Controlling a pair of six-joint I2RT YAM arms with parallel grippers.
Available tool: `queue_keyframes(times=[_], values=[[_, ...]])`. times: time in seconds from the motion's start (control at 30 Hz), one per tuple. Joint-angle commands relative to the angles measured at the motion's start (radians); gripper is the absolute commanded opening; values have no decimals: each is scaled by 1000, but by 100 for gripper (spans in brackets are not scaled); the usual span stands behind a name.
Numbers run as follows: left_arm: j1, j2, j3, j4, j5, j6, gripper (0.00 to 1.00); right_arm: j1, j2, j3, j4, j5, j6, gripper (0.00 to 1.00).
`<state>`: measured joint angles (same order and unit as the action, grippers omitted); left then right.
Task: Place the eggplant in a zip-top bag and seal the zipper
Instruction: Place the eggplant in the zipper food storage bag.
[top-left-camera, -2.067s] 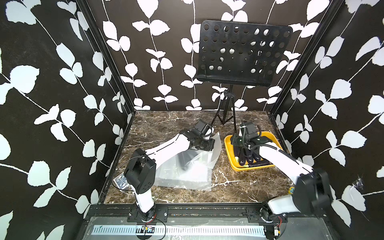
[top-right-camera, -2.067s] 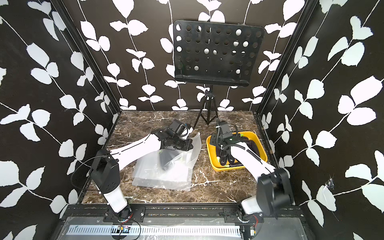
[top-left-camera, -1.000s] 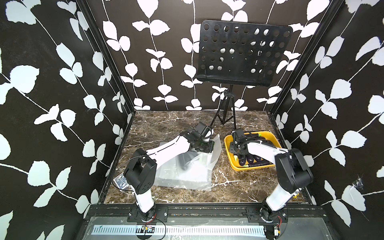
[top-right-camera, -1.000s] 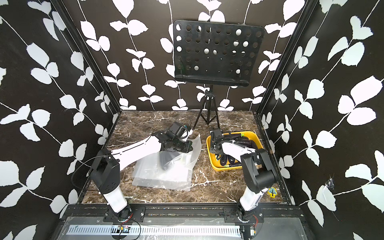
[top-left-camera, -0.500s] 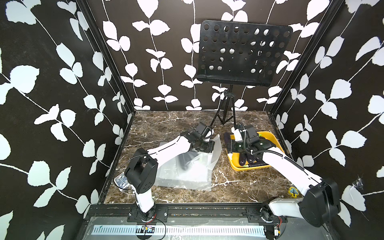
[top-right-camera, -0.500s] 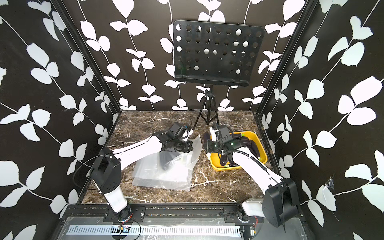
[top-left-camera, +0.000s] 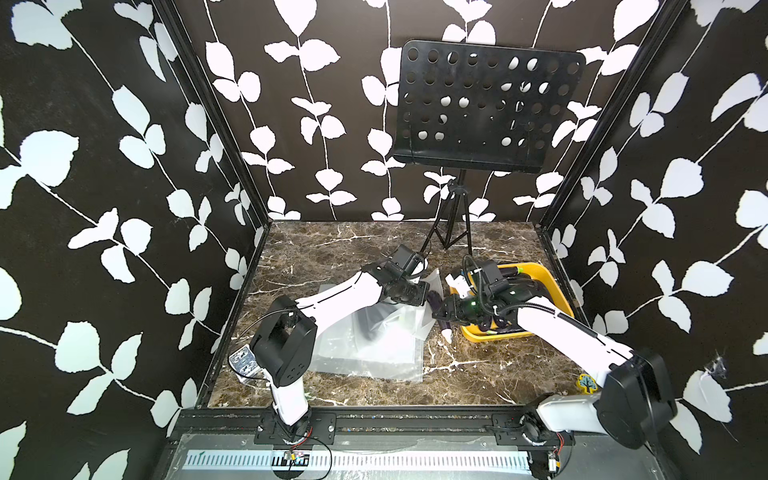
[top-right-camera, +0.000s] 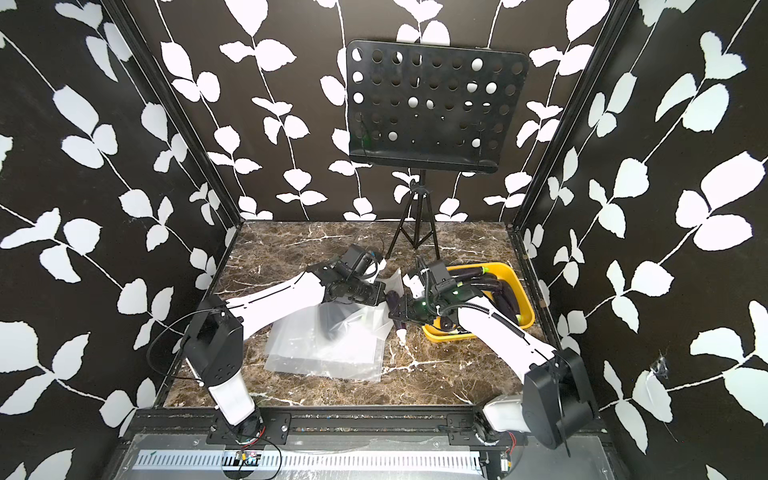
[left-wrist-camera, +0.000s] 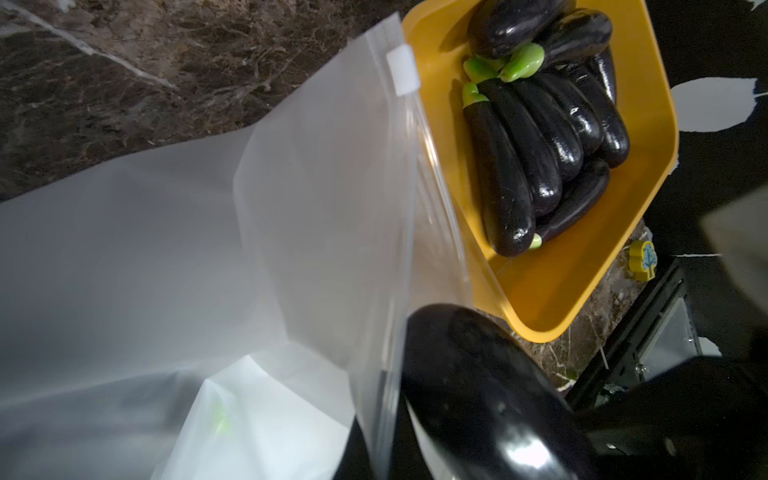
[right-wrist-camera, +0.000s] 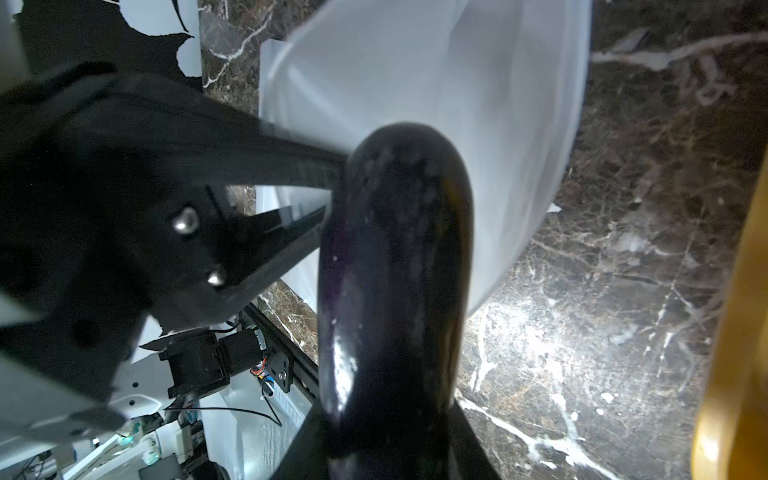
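A dark purple eggplant (top-left-camera: 435, 300) (top-right-camera: 392, 298) (right-wrist-camera: 395, 270) hangs just above the table, with my right gripper (top-left-camera: 444, 309) (right-wrist-camera: 386, 449) shut on it. Its rounded tip points at the raised mouth of the clear zip-top bag (top-left-camera: 374, 345) (top-right-camera: 328, 349) (left-wrist-camera: 311, 187). My left gripper (top-left-camera: 422, 291) (left-wrist-camera: 380, 449) is shut on the bag's rim and holds that edge up. The white zipper slider (left-wrist-camera: 401, 70) sits at the far end of the rim. In the left wrist view the eggplant (left-wrist-camera: 478, 395) is right beside the pinched rim, outside the bag.
A yellow tray (top-left-camera: 552, 286) (left-wrist-camera: 656, 124) with several more eggplants (left-wrist-camera: 540, 137) stands right of the bag. A black music stand (top-left-camera: 486, 108) rises at the back. A small yellow tree token (top-left-camera: 587, 382) lies near the front right.
My right arm has lifted out of the yellow tray and swung left with the eggplant, up to the bag's mouth. The left gripper has kept holding the bag's rim in place.
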<state>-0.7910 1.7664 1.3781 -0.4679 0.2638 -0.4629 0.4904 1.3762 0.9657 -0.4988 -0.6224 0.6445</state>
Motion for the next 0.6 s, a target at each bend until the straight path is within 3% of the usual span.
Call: queue_keyframes(times=[0.0, 0.33, 0.57], values=[[-20, -27, 6, 28, 19, 14, 0, -24, 56, 10, 75, -52, 97, 22], [-42, -58, -34, 58, 63, 11, 0, -95, 156, 118, 179, -30, 262, 23], [-44, -111, -71, 102, 76, -32, 0, -85, 199, 167, 82, 55, 190, 23]])
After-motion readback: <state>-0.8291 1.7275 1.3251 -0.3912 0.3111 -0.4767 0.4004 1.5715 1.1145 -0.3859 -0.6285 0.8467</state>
